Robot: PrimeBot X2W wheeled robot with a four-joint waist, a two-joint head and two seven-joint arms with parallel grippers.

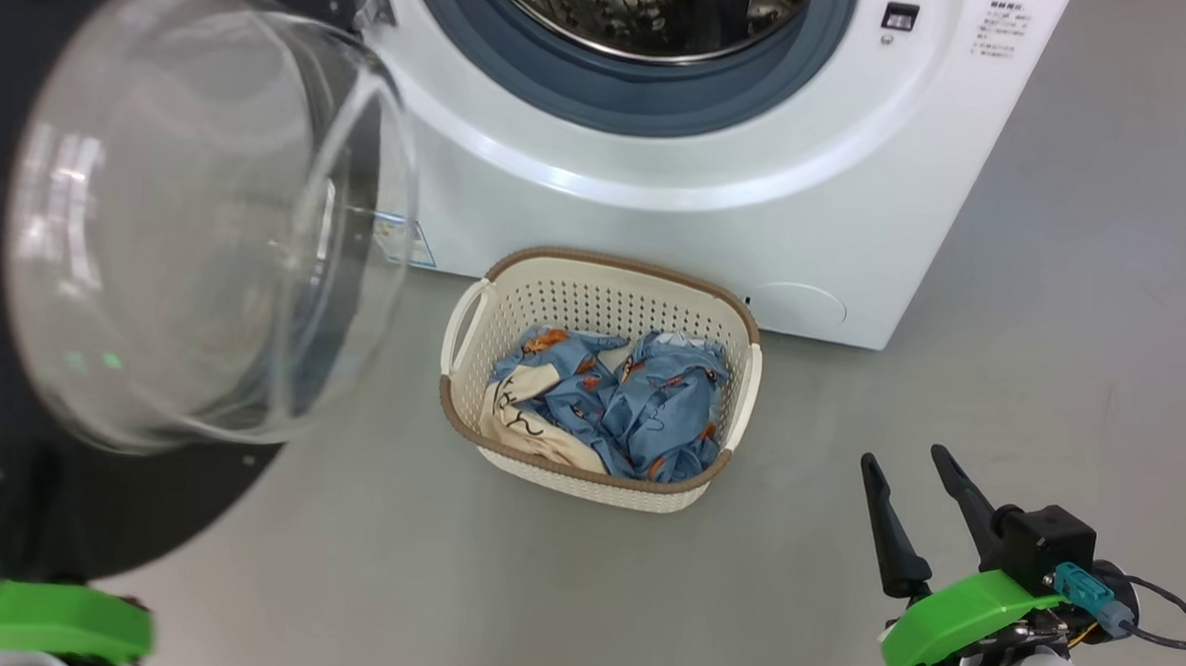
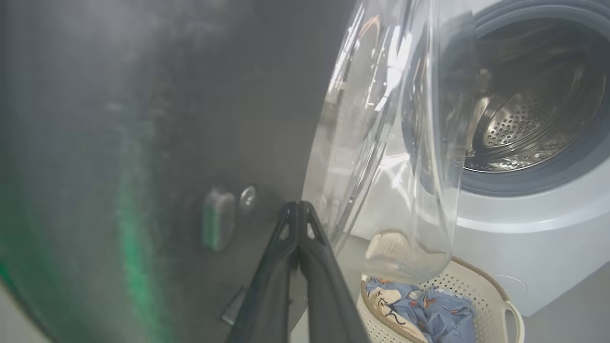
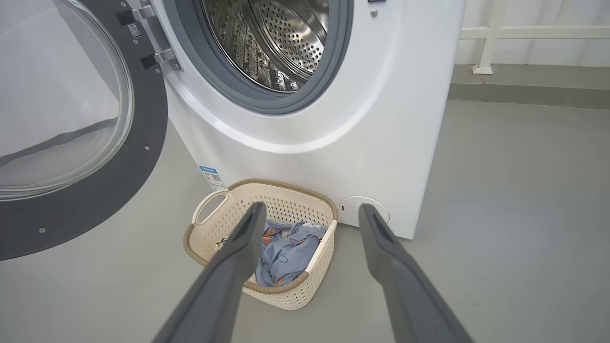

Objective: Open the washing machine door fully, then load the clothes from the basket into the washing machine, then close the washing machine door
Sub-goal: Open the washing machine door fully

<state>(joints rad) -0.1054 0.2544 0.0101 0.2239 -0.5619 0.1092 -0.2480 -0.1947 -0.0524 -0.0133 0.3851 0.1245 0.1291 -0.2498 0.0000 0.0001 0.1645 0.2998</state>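
On the grey floor (image 1: 1053, 343), just before the lower front of the washing machine (image 1: 658, 226), stands the basket (image 1: 594, 303), one long side toward the machine. The clothes (image 1: 630, 405) lie crumpled inside it, blue with a cream piece at the end nearer my left.

The washing machine door (image 1: 95, 511) stands swung wide on its hinges at my left, its glass bowl (image 1: 198, 206) bulging out toward the basket. The steel drum (image 3: 267, 43) shows bare inside the grey-blue ring (image 1: 603, 93).

My left gripper (image 2: 298, 209) has its jaws pressed together with nothing between them. The tips point at the door's dark inner face beside the glass; I cannot tell whether they touch it.

My right gripper (image 1: 903, 457) hangs over the floor to the right of the basket, apart from it, jaws spread wide and empty.
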